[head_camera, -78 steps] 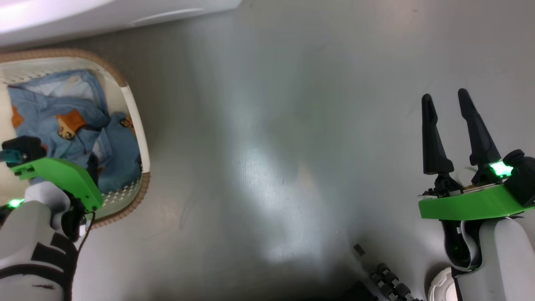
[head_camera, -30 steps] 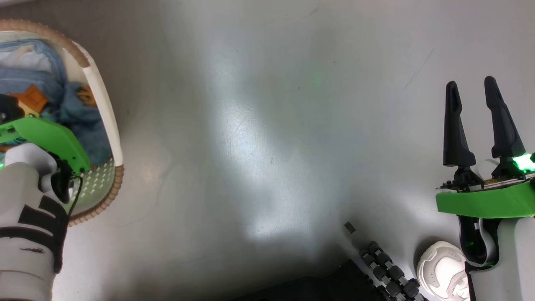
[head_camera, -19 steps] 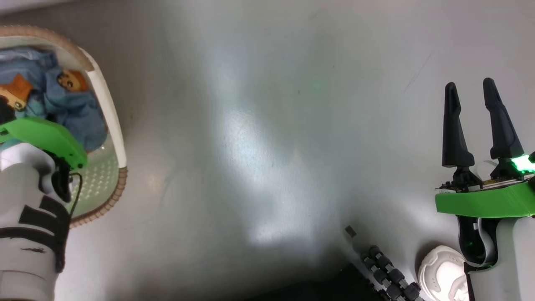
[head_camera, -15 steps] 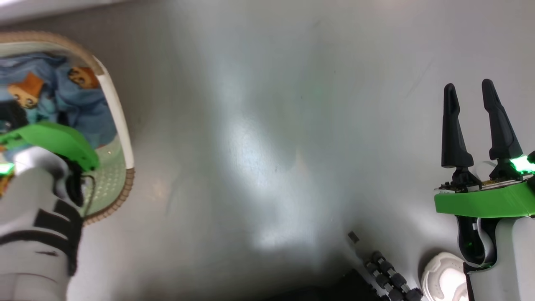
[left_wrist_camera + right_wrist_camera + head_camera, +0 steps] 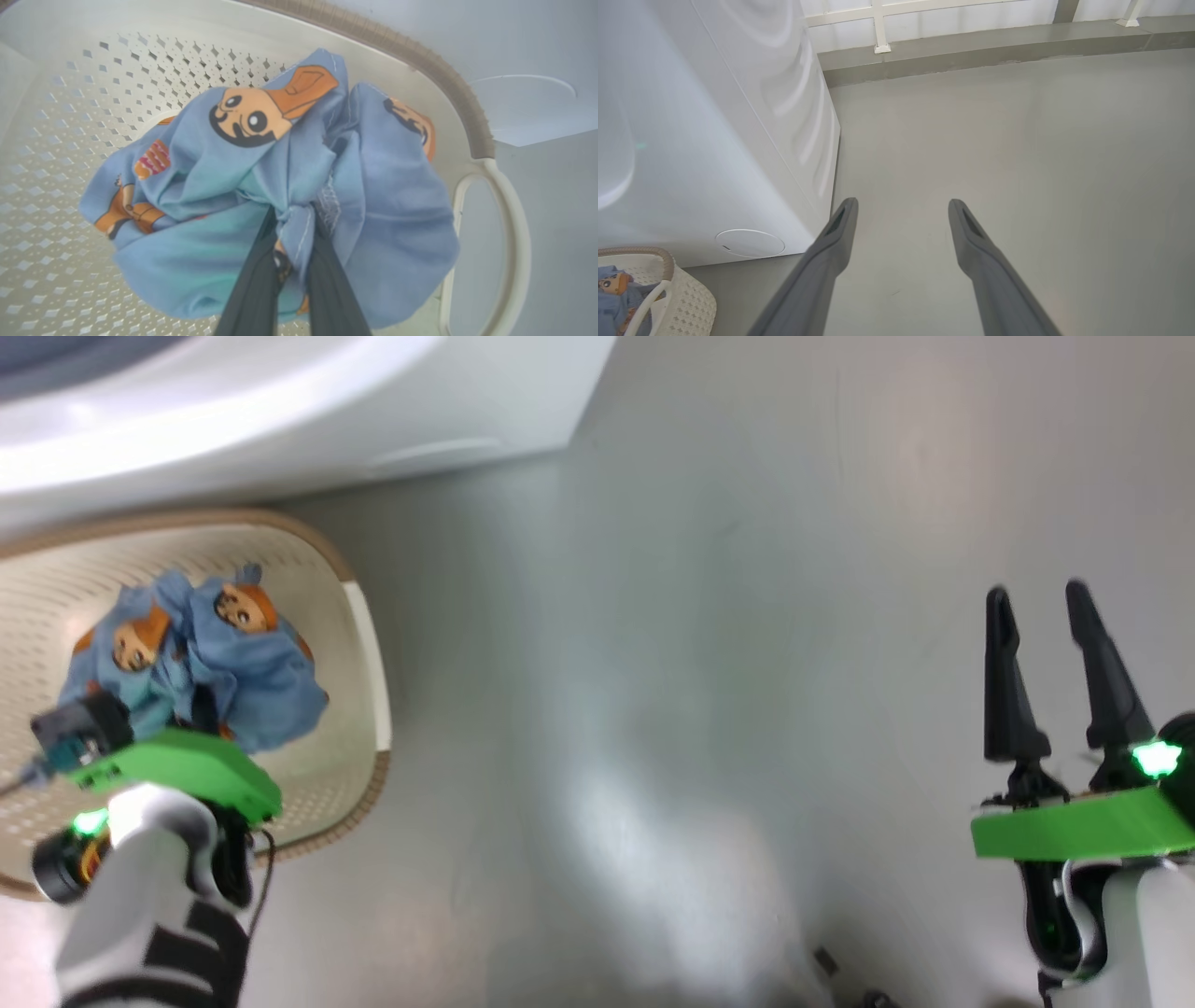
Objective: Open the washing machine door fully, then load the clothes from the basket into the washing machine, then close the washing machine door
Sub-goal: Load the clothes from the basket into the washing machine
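The step looks like lifting the clothes [image 5: 210, 196] out of the basket [image 5: 370, 644]. Only a small fold is pinched, so a slow, straight rise seems wise until the hanging cloth clears the rim. Only then should it swing toward the washer [image 5: 280, 420] at upper left. The blue bundle sits at middle left of the head view, inside the basket. The left gripper [image 5: 292, 219] points down into the basket from lower left, clamped on that fold. The right gripper [image 5: 1035, 590] hovers at lower right over the floor [image 5: 700, 709], fingers apart and empty.
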